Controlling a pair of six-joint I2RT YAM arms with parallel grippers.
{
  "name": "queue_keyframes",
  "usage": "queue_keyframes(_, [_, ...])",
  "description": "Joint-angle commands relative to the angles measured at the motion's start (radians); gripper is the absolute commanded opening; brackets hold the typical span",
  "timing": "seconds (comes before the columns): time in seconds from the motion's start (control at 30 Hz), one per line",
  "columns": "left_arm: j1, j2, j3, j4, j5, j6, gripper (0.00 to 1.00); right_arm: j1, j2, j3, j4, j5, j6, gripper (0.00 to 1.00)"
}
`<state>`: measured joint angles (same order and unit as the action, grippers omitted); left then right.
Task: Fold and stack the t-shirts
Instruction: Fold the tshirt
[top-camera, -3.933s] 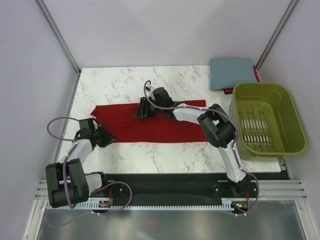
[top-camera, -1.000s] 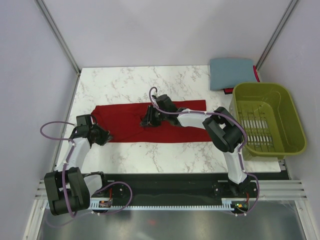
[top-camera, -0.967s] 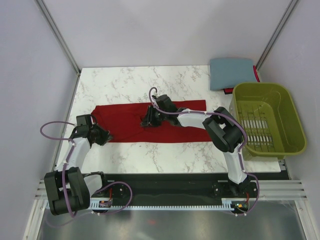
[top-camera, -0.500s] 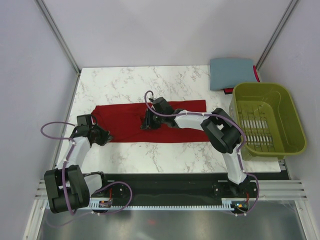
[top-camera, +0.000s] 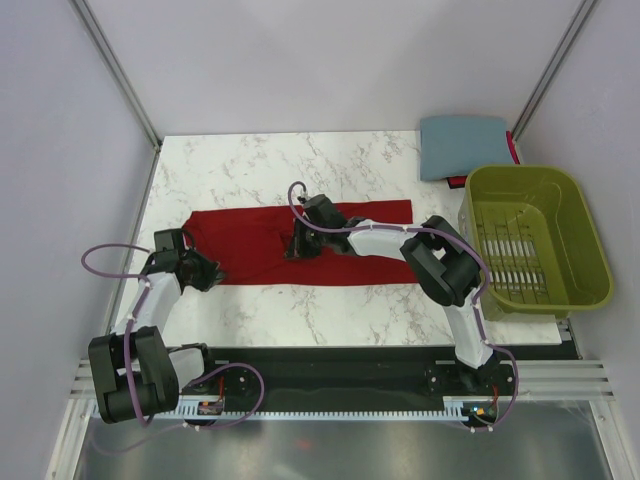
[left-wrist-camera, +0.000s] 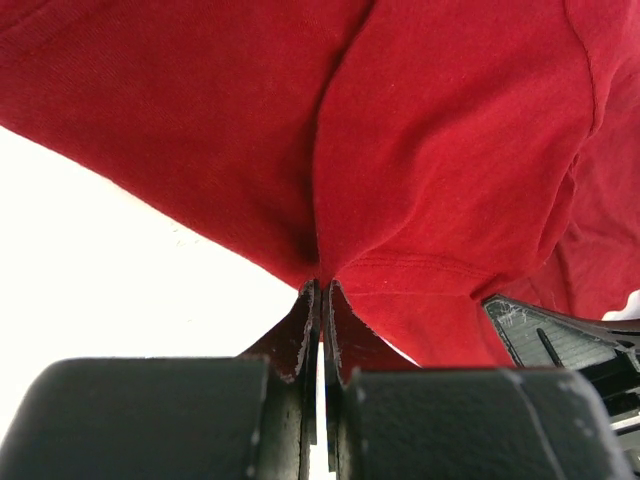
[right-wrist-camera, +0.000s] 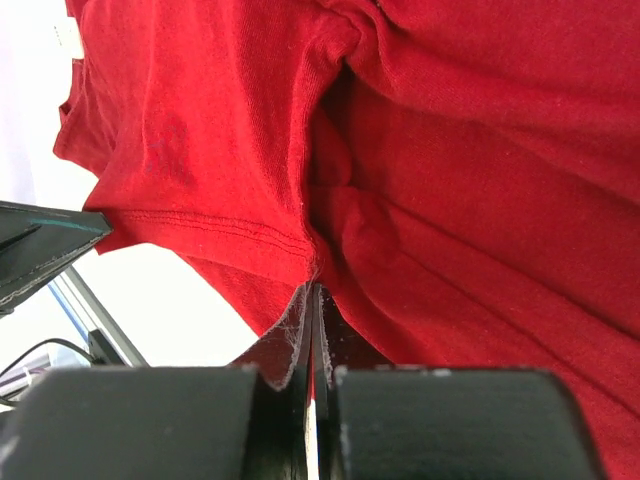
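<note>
- Dark red t-shirt (top-camera: 340, 255) lies as a wide flat band across the centre of the top view, on the white marble desk (top-camera: 250, 170). It runs from mid-left to just short of the basket.
- Left jaws: at the shirt's lower-left corner in the top view. In the left wrist view they are pressed together w/ only a thin slit between them, and a pinch of the red cloth (left-wrist-camera: 400, 180) sits at the tips. The cloth puckers into a crease right above the tips.
- Right jaws: near the middle of the shirt, about midway between its upper and lower edges in the top view, where the cloth is a bit bunched. In the right wrist view they are likewise closed tight, nipping the red cloth (right-wrist-camera: 450, 230) by a stitched hem. Folds run up from the tips.
- Slate blue-grey t-shirt (top-camera: 462, 146): folded into a neat square at upper right of the top view, well apart from both arms, just above the basket.
- Olive-green basket (top-camera: 535, 180): right side of the top view, on the desk edge, slatted floor visible.
</note>
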<state>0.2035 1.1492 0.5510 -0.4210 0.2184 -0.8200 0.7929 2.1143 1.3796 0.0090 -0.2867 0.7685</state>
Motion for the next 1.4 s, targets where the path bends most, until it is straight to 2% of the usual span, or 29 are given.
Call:
queue_keyframes(0.0, [-0.001, 0.0, 0.02, 0.025, -0.017, -0.042, 0.02, 0.003, 0.004, 0.042, -0.004, 0.021, -0.009, 0.0])
queue_keyframes(0.47, [0.001, 0.047, 0.069, 0.025, -0.031, -0.087, 0.02, -0.006, -0.005, 0.09, -0.004, -0.029, 0.008, 0.0])
queue_keyframes(0.63, [0.002, 0.063, 0.069, 0.031, -0.031, -0.093, 0.02, -0.011, -0.027, 0.075, -0.044, 0.032, -0.029, 0.0])
queue_keyframes(0.7, [0.002, 0.063, 0.069, 0.031, -0.033, -0.084, 0.02, -0.011, -0.039, 0.064, -0.049, 0.043, -0.05, 0.11])
queue_keyframes(0.73, [0.002, 0.064, 0.067, 0.031, -0.037, -0.082, 0.02, -0.009, -0.037, 0.065, -0.053, 0.049, -0.07, 0.19])
queue_keyframes(0.83, [0.001, 0.064, 0.059, 0.034, -0.033, -0.08, 0.02, -0.011, -0.028, 0.065, -0.063, 0.047, -0.084, 0.25])
queue_keyframes(1.03, [0.002, 0.066, 0.047, 0.048, -0.027, -0.084, 0.02, 0.0, 0.006, 0.076, -0.057, 0.02, -0.097, 0.33])
queue_keyframes(1.37, [0.002, 0.07, 0.061, 0.054, -0.016, -0.08, 0.02, 0.014, 0.013, 0.076, -0.05, 0.021, -0.086, 0.3])
